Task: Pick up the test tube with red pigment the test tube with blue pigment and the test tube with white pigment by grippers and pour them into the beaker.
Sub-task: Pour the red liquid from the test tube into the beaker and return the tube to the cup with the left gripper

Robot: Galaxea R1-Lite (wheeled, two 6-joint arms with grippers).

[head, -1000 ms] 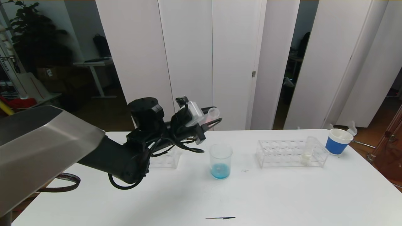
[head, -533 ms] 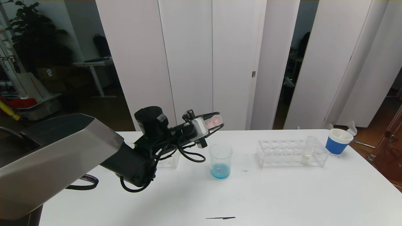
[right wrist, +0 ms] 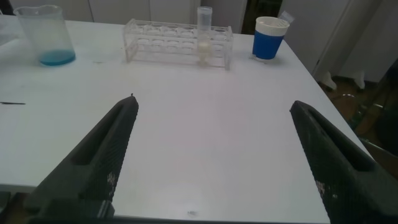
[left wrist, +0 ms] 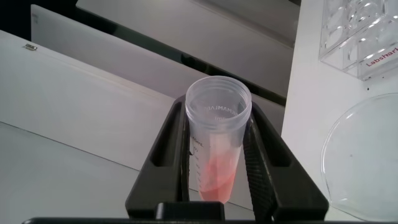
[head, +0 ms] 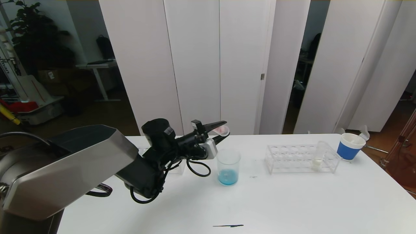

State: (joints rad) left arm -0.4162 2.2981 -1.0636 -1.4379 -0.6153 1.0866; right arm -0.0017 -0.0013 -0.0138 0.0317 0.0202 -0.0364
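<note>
Pigment tube (left wrist: 217, 134) base hidden between left pincer (left wrist: 219, 155) fingers; beaker (left wrist: 367, 155) cropped.

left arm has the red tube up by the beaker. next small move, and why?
Probably tip the tube further so its mouth drops over the beaker. The left gripper is shut on the test tube with red pigment, which lies nearly level just above the rim; pigment is still in the tube and the beaker holds only blue.
</note>
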